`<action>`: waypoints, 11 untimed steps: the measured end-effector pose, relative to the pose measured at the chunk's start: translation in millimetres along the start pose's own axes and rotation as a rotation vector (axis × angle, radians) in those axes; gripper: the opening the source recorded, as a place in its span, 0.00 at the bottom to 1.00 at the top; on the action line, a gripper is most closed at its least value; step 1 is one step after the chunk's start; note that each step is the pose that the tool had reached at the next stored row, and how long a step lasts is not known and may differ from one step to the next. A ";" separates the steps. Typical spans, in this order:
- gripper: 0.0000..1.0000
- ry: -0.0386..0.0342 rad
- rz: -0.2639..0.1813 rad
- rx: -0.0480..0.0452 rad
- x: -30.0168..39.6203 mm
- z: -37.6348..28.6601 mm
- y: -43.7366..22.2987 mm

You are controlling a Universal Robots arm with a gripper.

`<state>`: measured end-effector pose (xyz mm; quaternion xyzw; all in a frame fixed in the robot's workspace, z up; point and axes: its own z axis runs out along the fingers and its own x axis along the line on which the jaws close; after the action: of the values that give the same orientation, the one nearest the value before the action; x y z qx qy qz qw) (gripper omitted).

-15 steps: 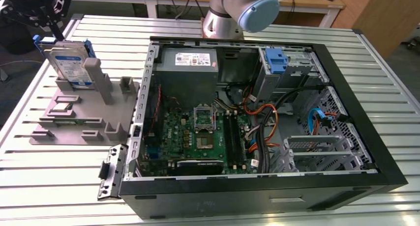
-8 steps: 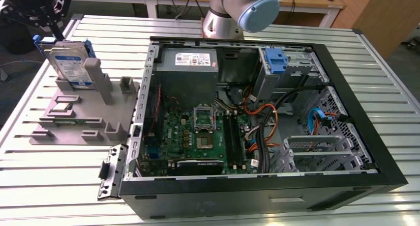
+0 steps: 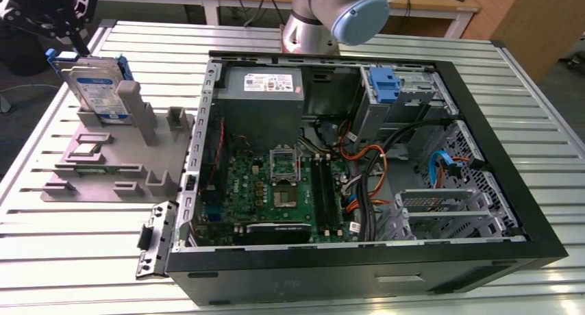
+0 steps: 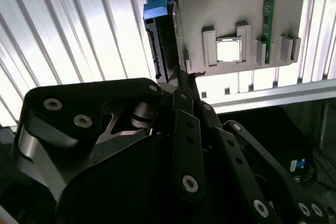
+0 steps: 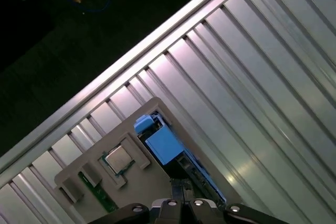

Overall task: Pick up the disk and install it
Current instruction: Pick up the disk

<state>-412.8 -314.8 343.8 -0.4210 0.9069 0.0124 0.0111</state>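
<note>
A black linkage claw (image 5: 181, 186), its tips drawn together and gripping nothing, hangs over a grey plastic parts fixture (image 5: 126, 182) in both wrist views. Beyond the claw, the disk (image 5: 164, 144), a flat silver hard drive framed by blue plastic rails, stands on edge in a slot of the fixture, not yet picked up. A square silver processor chip (image 5: 118, 157) sits in a pocket just beside it, between the disk and a green memory stick (image 5: 100, 195).

In the exterior view, a black computer tower (image 3: 512, 219) lies open on its side on the slatted aluminium counter (image 3: 82, 260), its green motherboard (image 3: 274, 192) exposed. The fixture lies just beside the tower at its nine o'clock. The disk rises upright at the fixture's far end, at ten o'clock in that view, showing its white label with a blue band.

Deeper in the tower sit a grey metal box (image 3: 260, 89) with a white sticker and, at one o'clock, a narrow blue plastic bracket (image 3: 386, 85). The arm's silver base (image 3: 311, 27) stands at twelve o'clock behind the tower.
</note>
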 end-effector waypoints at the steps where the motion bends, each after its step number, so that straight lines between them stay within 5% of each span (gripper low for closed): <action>1: 0.11 0.0002 -0.016 -0.0005 0.0 0.0 0.0; 11: 0.11 0.0025 -0.196 -0.0061 0.0 0.4 0.0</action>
<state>-412.8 -314.8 343.4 -0.5078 0.8613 0.0135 0.0098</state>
